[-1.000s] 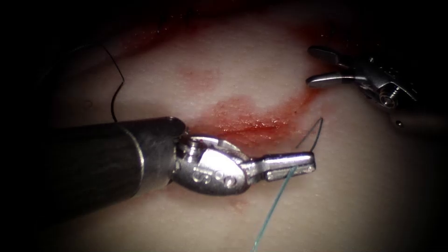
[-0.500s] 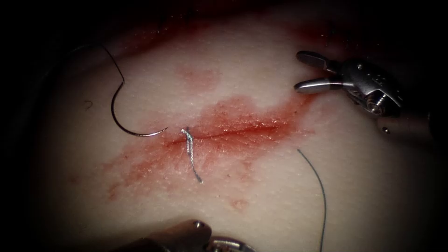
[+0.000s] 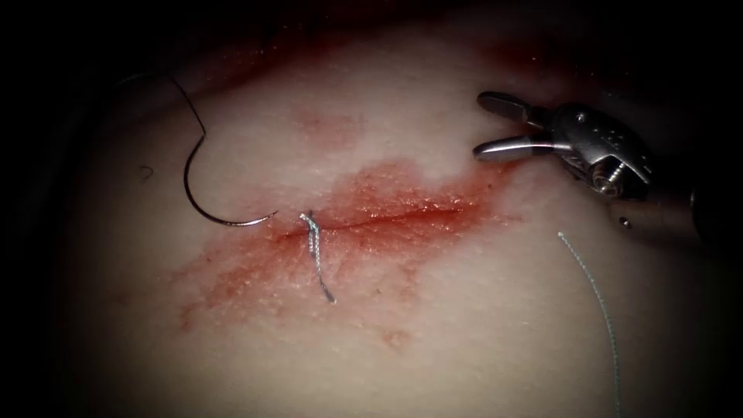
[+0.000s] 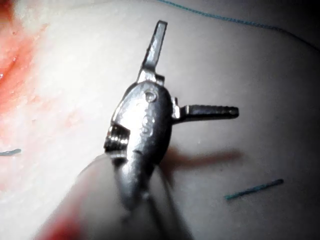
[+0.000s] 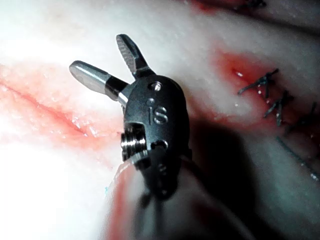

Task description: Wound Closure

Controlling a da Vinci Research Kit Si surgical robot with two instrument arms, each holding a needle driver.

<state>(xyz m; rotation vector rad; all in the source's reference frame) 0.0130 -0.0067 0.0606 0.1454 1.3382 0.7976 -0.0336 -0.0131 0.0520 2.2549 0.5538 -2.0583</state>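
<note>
right tool [image 3: 489,124] jaws apart, holding nothing, at the cut's [image 3: 387,219] right end | left tool [image 4: 197,67] jaws spread wide, empty, beside a loose thread [image 4: 253,189] piece | needle [image 3: 203,193] free on the tissue [image 3: 433,333], left of the cut, tip pointing right toward a knotted stitch [image 3: 316,251] | right wrist view adds earlier stitches [image 5: 272,100]; "is" stamped on the tool.

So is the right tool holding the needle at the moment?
No: the right tool has its jaws open and empty at the right end of the cut, while the needle lies free on the tissue to the left.
</note>
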